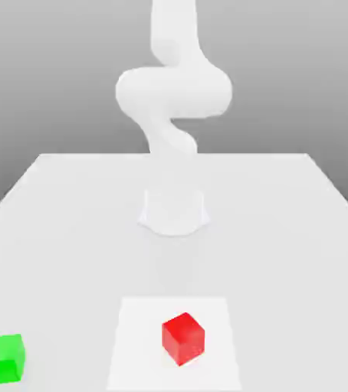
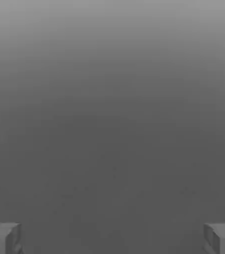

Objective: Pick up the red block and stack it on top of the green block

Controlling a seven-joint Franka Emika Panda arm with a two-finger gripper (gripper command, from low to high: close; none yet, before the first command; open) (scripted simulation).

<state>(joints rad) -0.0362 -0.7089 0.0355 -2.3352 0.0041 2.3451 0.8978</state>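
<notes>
The red block (image 1: 183, 338) is a small cube resting on a paler square patch (image 1: 139, 344) near the table's front edge, turned slightly on its spot. The green block (image 1: 3, 358) sits on the table at the exterior view's far left, well apart from the red one. In the hand view my gripper (image 2: 112, 239) is open: its two grey fingertips (image 2: 5, 238) stand far apart with nothing between them, facing plain grey background.
The white arm (image 1: 173, 92) rises from its round base (image 1: 174, 210) at the middle of the white table (image 1: 284, 230) and bends upward past the frame's top. Bare table surface lies between the base and the blocks.
</notes>
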